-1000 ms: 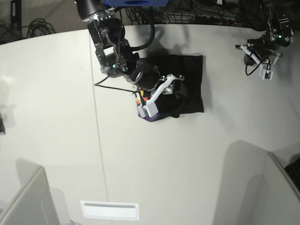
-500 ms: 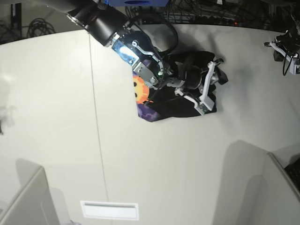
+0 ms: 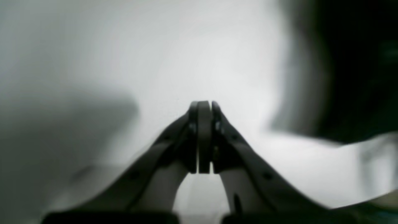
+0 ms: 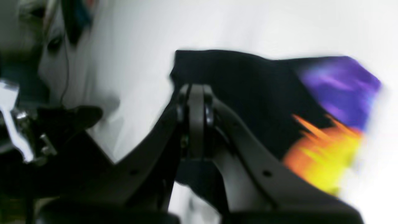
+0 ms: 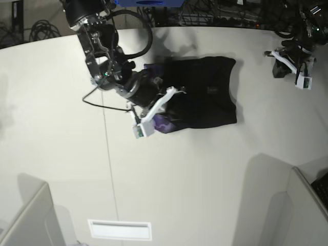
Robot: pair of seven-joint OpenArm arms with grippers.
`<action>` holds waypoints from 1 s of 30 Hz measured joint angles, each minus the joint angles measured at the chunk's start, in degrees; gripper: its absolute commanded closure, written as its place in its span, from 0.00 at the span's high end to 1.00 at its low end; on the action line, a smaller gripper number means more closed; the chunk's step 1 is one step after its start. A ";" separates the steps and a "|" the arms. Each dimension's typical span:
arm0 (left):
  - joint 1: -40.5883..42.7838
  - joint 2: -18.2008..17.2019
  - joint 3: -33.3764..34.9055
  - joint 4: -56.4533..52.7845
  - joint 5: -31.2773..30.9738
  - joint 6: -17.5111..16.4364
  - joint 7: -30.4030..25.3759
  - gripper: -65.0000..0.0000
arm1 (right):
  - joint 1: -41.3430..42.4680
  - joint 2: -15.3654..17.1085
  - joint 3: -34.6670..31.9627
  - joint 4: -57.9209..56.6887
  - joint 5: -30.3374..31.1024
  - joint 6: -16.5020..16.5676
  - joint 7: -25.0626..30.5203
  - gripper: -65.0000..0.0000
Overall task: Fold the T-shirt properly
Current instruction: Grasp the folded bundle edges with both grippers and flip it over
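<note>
The T-shirt (image 5: 207, 95) lies as a folded black rectangle on the white table (image 5: 205, 174), with a strip of purple print (image 5: 165, 123) at its lower left corner. The right wrist view shows the black T-shirt (image 4: 245, 84) with purple print and an orange-yellow patch (image 4: 323, 155) on its right. My right gripper (image 5: 166, 110) hovers over the shirt's left edge; my right gripper (image 4: 196, 93) is shut, with no cloth seen between its fingers. My left gripper (image 5: 281, 69) hangs at the far right, away from the shirt. My left gripper (image 3: 203, 107) is shut and empty over bare table.
A thin seam (image 5: 108, 154) runs down the table on the left. A white label plate (image 5: 120, 229) lies near the front edge. Grey partitions stand at the front left (image 5: 28, 220) and front right (image 5: 302, 205). Cables lie behind the table's back edge.
My right arm has pulled back leftward from across the shirt and its gripper has gone from open to shut. The orange face is now covered. My left arm has shifted slightly.
</note>
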 measured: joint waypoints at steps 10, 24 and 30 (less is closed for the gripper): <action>-7.65 3.19 6.49 -10.29 -15.89 0.33 4.94 0.88 | -5.95 5.73 6.64 2.89 0.09 3.98 -0.17 0.00; -15.65 7.39 17.16 -20.28 -17.22 6.80 3.76 0.88 | -7.32 6.21 7.10 2.89 -0.24 5.53 0.15 0.00; -17.31 7.23 20.44 -21.64 -17.88 14.01 3.26 0.72 | -8.33 6.16 8.28 2.89 0.15 5.60 0.00 0.00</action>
